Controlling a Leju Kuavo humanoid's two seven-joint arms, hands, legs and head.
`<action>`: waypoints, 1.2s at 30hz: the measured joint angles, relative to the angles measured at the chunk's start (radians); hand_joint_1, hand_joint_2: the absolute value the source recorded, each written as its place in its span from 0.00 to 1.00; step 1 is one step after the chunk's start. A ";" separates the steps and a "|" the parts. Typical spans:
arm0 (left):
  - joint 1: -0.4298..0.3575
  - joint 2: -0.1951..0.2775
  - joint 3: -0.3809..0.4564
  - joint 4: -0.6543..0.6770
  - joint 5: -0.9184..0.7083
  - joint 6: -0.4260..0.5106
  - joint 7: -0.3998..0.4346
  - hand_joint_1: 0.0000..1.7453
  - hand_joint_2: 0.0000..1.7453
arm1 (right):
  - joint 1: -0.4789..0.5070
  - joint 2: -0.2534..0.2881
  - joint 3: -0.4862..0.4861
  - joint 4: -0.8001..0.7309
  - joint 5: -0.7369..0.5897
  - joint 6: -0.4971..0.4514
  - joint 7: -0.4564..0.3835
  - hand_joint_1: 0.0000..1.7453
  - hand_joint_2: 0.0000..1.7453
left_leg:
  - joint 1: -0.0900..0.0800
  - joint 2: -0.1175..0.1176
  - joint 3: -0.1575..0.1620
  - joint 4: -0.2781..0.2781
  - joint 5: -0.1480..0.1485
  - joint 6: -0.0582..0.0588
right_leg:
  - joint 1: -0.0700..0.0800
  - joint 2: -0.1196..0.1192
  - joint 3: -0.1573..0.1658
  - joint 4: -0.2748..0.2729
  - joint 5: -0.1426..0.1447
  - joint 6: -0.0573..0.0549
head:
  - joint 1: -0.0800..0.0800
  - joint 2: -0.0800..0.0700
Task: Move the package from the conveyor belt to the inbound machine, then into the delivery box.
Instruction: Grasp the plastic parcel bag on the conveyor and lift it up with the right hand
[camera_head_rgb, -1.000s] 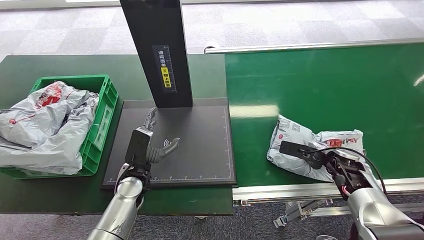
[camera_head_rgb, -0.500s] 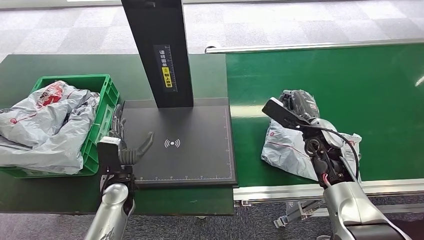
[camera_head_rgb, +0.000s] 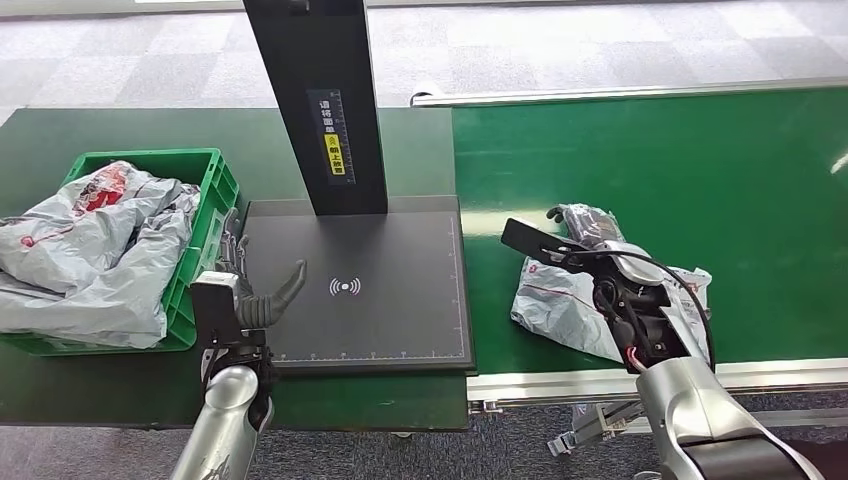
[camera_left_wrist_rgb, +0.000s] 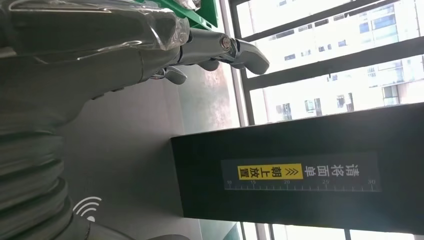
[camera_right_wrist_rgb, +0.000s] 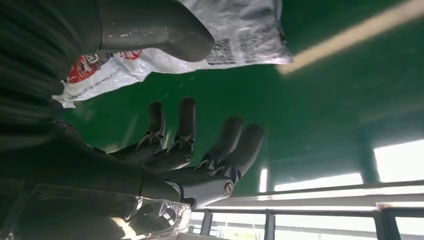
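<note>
Package (camera_head_rgb: 560, 300) lies flat on belt (camera_head_rgb: 700, 170), long axis crosswise.

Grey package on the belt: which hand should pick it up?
Right. The right hand hovers open directly over the grey package on the conveyor belt. The left hand is at the scanner plate's left edge, beside the green crate.

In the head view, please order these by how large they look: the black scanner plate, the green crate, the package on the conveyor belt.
1. black scanner plate
2. green crate, partly cut by the picture's edge
3. package, partly hidden by the right hand
</note>
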 joint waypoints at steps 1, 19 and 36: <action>0.000 0.000 -0.001 0.001 -0.001 0.000 0.001 0.00 1.00 | -0.003 -0.004 0.006 0.020 0.002 0.001 0.003 0.00 1.00 | 0.000 0.000 0.000 0.000 0.000 0.000 | 0.000 0.000 0.000 0.000 0.000 0.000 | 0.000 0.000; -0.056 -0.020 -0.035 0.076 -0.022 -0.018 0.047 0.00 1.00 | -0.066 -0.080 0.051 0.287 0.068 0.217 0.228 0.00 1.00 | -0.001 0.000 -0.001 0.000 0.000 0.000 | -0.001 -0.001 -0.001 0.000 0.000 0.000 | 0.000 0.000; -0.088 -0.022 -0.051 0.132 -0.033 -0.036 0.049 0.00 1.00 | -0.071 -0.081 0.048 0.333 0.011 0.346 0.042 0.72 1.00 | 0.000 0.000 -0.001 0.000 0.000 0.000 | 0.000 -0.001 -0.001 0.000 0.000 0.000 | 0.000 0.000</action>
